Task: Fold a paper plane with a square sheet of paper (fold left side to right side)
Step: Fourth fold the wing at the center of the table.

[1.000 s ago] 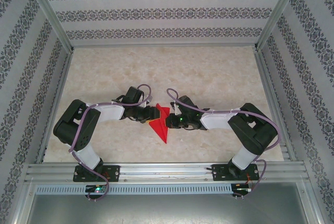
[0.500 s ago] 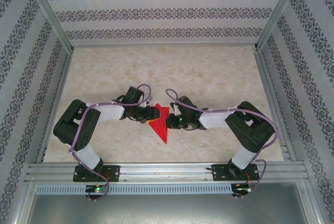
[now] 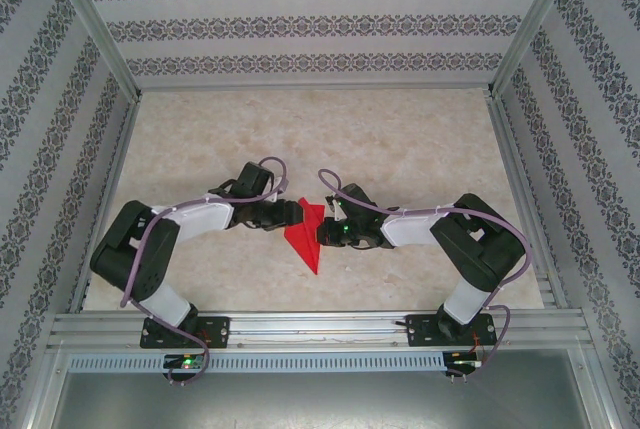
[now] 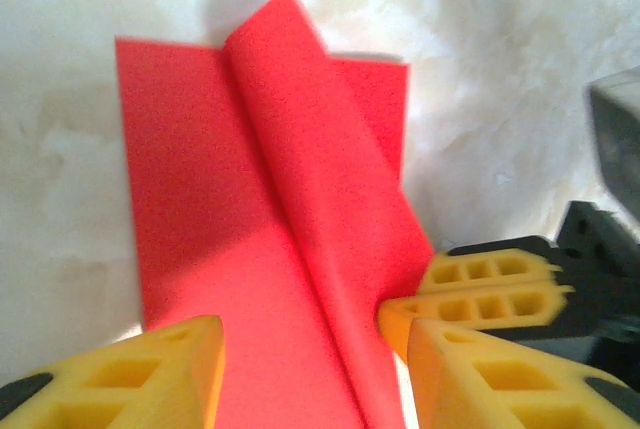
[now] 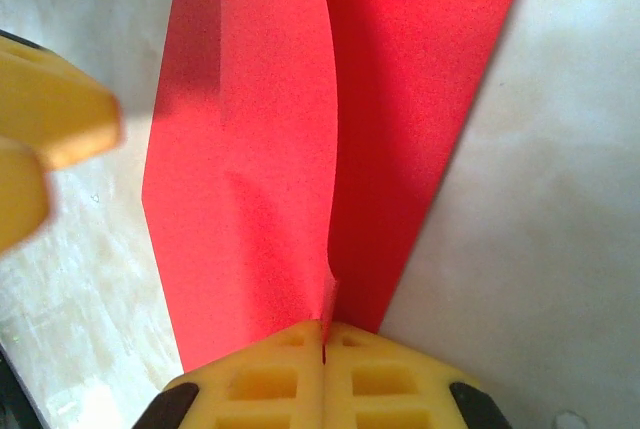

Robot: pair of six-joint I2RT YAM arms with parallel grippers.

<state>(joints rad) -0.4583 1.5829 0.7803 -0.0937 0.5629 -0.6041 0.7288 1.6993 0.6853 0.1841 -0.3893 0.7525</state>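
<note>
Thin bright red folded paper sheet [image 3: 308,236] lies near the middle of the pale marbled counter [image 3: 400,139], point toward me. My right hand [image 5: 323,334] is clamped shut on the edge of the lifted centre fold, I reckon to pin it so the crease line can't drift. My left hand [image 4: 315,374] is parted, fingers [image 4: 165,364] hovering above the sheet, gripping nothing. My guess is it's placed there to press the crease of the folded-over flap. Risk: the thin flap slips and skews the crease.
</note>
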